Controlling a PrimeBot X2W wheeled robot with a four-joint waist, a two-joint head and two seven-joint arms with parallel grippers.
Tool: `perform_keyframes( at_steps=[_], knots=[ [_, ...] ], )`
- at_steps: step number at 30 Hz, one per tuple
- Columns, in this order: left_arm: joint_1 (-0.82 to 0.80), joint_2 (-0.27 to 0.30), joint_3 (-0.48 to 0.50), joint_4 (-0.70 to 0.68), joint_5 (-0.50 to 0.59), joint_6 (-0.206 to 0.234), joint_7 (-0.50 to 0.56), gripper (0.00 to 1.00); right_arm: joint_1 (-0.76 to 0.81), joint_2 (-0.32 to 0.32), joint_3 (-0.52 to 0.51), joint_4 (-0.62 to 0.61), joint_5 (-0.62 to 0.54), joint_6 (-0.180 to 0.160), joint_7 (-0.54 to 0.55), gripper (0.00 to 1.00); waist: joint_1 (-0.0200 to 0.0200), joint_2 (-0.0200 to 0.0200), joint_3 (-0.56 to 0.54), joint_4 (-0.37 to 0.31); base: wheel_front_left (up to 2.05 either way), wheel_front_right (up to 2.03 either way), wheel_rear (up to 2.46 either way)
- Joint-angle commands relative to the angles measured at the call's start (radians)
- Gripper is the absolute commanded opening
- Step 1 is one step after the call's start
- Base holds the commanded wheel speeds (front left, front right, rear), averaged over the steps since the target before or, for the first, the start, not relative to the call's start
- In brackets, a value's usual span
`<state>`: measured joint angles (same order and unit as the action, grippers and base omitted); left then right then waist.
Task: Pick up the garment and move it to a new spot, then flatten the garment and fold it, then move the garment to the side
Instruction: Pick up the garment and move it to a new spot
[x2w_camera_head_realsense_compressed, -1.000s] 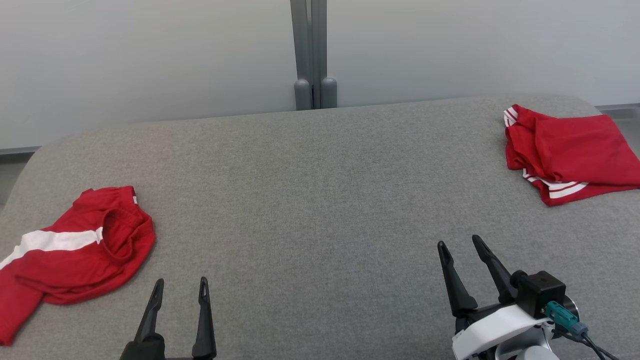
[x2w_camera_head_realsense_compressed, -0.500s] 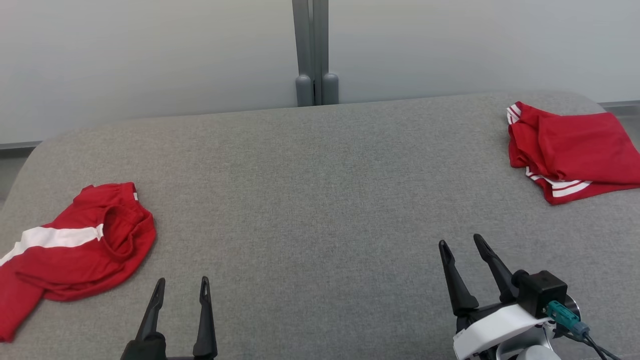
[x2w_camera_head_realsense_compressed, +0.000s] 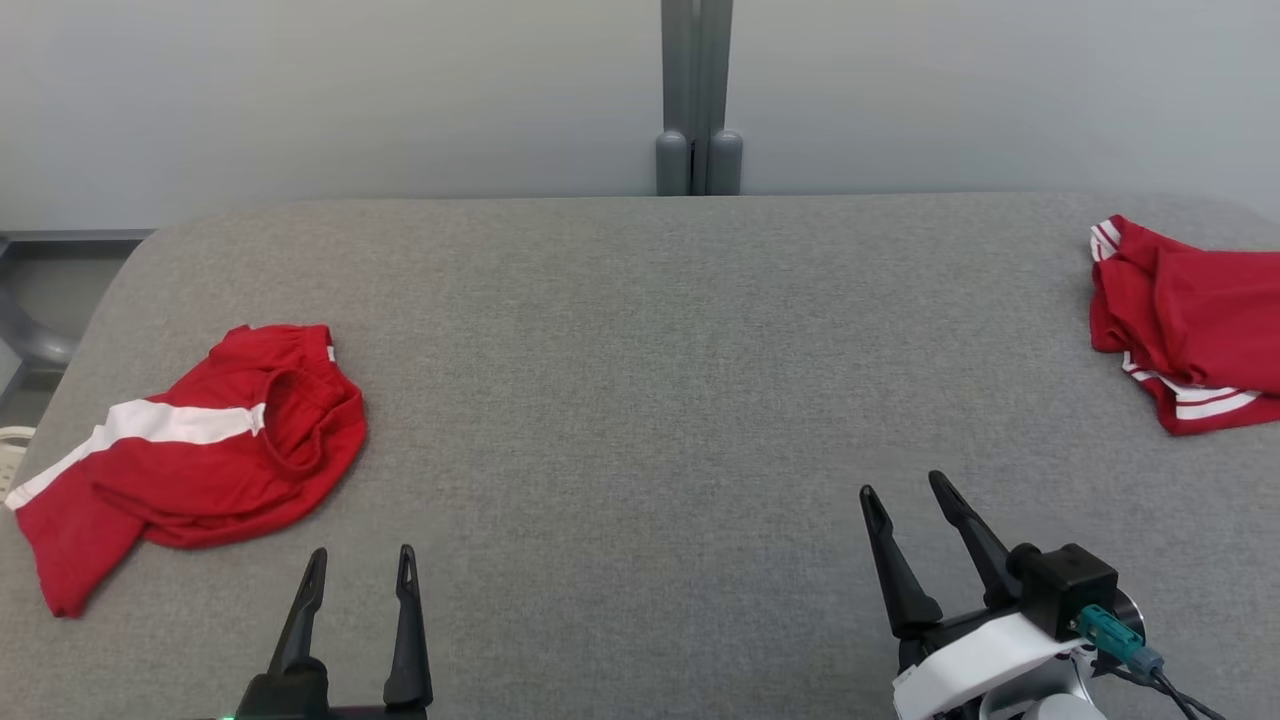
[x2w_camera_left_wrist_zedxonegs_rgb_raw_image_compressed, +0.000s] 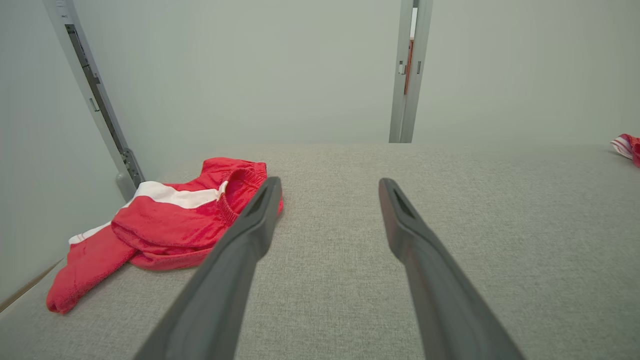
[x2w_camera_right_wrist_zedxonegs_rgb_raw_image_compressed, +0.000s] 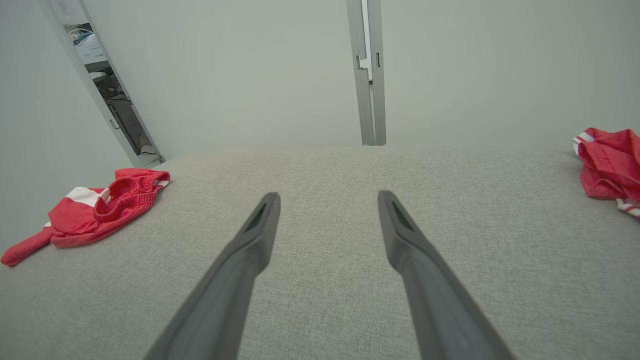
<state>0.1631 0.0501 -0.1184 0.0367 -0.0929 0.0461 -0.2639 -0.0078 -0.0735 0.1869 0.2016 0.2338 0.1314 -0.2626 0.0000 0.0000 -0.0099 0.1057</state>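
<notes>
Garment (x2w_camera_head_realsense_compressed: 210, 440) lies crumpled, ungrasped on the counter (x2w_camera_head_realsense_compressed: 640, 350); left pincer (x2w_camera_head_realsense_compressed: 362, 552) and right pincer (x2w_camera_head_realsense_compressed: 902, 484) gape empty, so reach left next.

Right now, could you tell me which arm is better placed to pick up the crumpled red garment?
Probably left: the open left gripper hovers close beside the crumpled garment, while the right gripper sits much farther away.

Long dark fingers (x2w_camera_head_realsense_compressed: 897, 570), white wrist (x2w_camera_head_realsense_compressed: 985, 655), teal connector (x2w_camera_head_realsense_compressed: 1105, 625)
</notes>
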Motion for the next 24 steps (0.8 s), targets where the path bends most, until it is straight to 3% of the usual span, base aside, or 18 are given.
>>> perform_keyframes(
  at_steps=[1, 24],
  knots=[
    [-0.014, 0.001, 0.003, -0.005, -0.001, 0.005, 0.000, 1.00, -0.006, 0.000, 0.004, -0.005, -0.002, -0.002, -0.003, 1.00, 0.0000, 0.0000, 0.008, 0.041, 0.00, 0.00, 0.00],
    [0.001, 0.001, -0.002, -0.019, -0.017, 0.033, 0.000, 1.00, 0.008, -0.021, 0.044, -0.002, 0.003, -0.002, -0.003, 1.00, 0.0000, 0.0000, 0.009, 0.314, 0.00, 0.00, 0.00]
  ],
)
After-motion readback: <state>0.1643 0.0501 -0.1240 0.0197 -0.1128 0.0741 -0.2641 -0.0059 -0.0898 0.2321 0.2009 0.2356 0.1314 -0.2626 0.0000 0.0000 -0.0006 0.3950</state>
